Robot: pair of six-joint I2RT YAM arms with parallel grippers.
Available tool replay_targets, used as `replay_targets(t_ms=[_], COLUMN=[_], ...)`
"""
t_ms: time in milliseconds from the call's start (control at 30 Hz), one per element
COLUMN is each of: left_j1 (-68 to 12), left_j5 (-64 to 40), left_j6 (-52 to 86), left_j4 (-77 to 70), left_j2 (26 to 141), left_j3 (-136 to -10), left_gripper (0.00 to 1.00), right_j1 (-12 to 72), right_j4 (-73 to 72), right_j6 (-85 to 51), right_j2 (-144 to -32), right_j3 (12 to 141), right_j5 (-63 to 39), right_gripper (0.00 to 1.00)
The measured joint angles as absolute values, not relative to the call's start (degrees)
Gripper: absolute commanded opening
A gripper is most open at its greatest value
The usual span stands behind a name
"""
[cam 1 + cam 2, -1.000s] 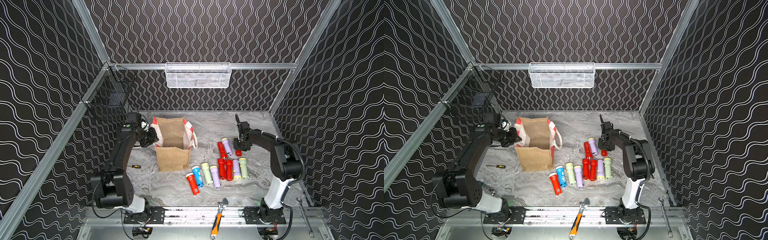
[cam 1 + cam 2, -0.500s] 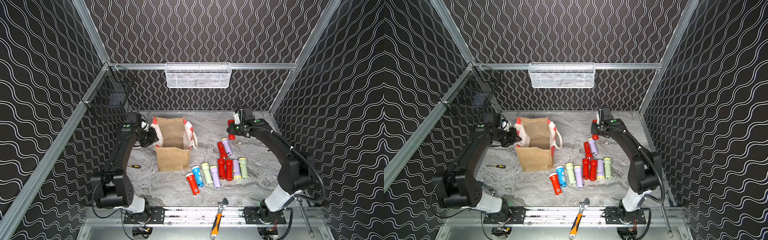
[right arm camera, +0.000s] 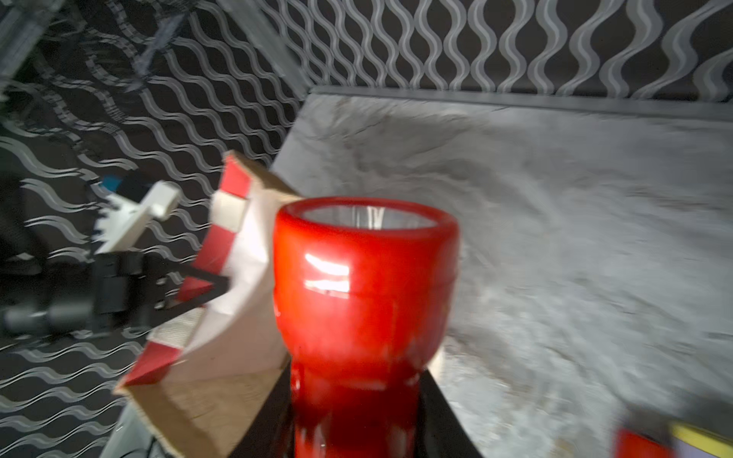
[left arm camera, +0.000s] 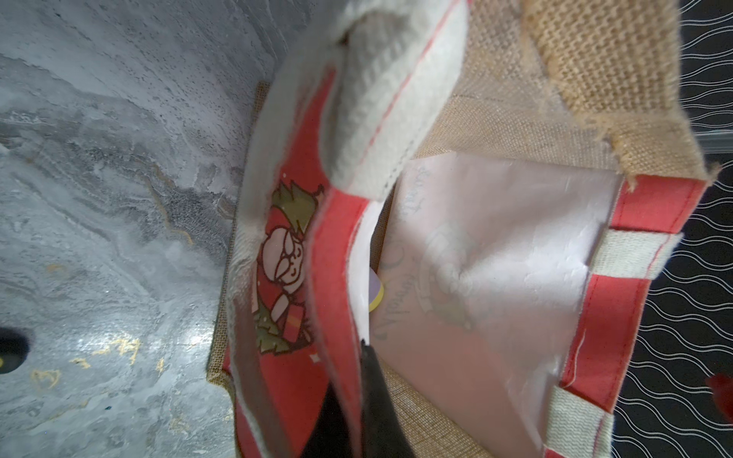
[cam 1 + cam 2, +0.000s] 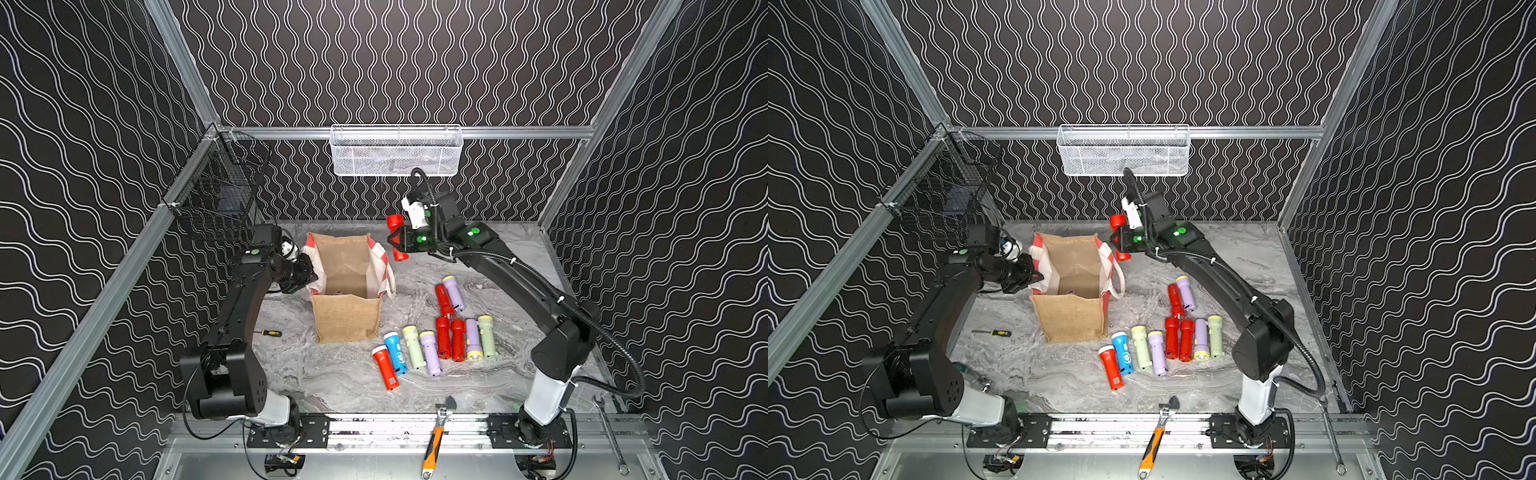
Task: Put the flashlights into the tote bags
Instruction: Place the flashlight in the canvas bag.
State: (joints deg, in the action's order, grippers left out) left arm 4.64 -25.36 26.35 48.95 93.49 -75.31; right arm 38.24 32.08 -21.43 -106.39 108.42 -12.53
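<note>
The right claw [image 5: 395,241] has risen from the cluster right of centre. It is clenched on a red torch [image 5: 393,221], mid-frame just right of the bag [image 5: 347,318]. The left claw [image 5: 308,271] stays pinched on the bag's left wall, holding it open. Ten torches [image 5: 443,340] lie lower right, and the drop looks next.

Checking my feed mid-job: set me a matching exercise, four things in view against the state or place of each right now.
Things:
1 right gripper
2 left gripper
3 blue flashlight
4 wrench

States:
A shut on the rim of the tote bag
B lying on the table
C shut on a red flashlight
D across the front rail

Pairs: 1-C; 2-A; 3-B; 4-D
</note>
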Motion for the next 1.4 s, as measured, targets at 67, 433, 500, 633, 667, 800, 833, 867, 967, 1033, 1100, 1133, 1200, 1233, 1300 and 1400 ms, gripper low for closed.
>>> replay_targets(t_ms=[67,433,500,633,667,800,833,867,967,1033,1100,1133,1200,1233,1300,1400], left_j1=[4.7,4.7,4.7,4.6,4.6,4.7,4.7,4.7,4.7,4.7,4.7,4.7,4.7,4.7,4.6,4.6], left_j5=[-25.5,-26.2,-26.2,-26.2,-26.2,-26.4,-26.4,-26.4,-26.3,-26.4,-26.4,-26.4,-26.4,-26.5,-26.6,-26.6], left_j6=[26.2,25.9,25.5,25.2,25.1,25.1,25.1,25.1,24.9,24.8,24.5,24.2,24.0,23.9,23.8,23.8], left_j4=[48.9,48.0,47.9,47.8,47.7,47.6,47.6,47.6,47.6,47.5,47.5,47.5,47.4,47.4,47.2,47.2], left_j2=[93.4,92.7,92.6,92.6,92.6,92.6,92.6,92.6,92.6,92.6,92.6,92.6,92.6,92.6,92.6,92.6], left_j3=[-75.2,-73.7,-73.6,-73.4,-73.3,-73.0,-73.0,-73.0,-72.9,-72.7,-72.7,-72.7,-72.7,-72.6,-72.4,-72.3], left_gripper=[0.01,0.01,0.01,0.01,0.01,0.01,0.01,0.01,0.01,0.02,0.02,0.01,0.02,0.02,0.02,0.02], right_j1=[40.0,46.8,47.1,47.6,47.7,48.0,48.0,48.0,48.1,48.1,48.1,48.1,48.2,48.2,48.2,48.2], right_j4=[30.6,25.1,24.3,23.5,23.2,22.4,22.5,22.5,22.9,23.9,25.7,26.7,28.1,28.9,29.7,30.2], right_j6=[-22.7,-29.6,-30.3,-31.6,-32.1,-33.4,-33.6,-33.8,-34.3,-34.3,-34.1,-33.8,-33.2,-32.7,-32.3,-31.9], right_j2=[-108.0,-119.7,-121.0,-123.3,-123.8,-126.0,-126.7,-127.3,-129.1,-130.3,-131.3,-131.7,-132.3,-132.5,-132.7,-133.0], right_j3=[109.4,115.0,115.3,115.3,115.1,113.6,113.6,113.5,113.5,113.6,114.1,114.2,114.4,114.4,114.1,113.2], right_j5=[-13.8,-21.1,-21.6,-22.2,-22.5,-23.1,-23.2,-23.2,-23.3,-23.4,-23.4,-23.4,-23.2,-23.1,-22.9,-22.7], right_gripper=[0.26,0.26,0.26,0.26,0.27,0.27,0.27,0.27,0.28,0.28,0.28,0.28,0.29,0.29,0.29,0.29])
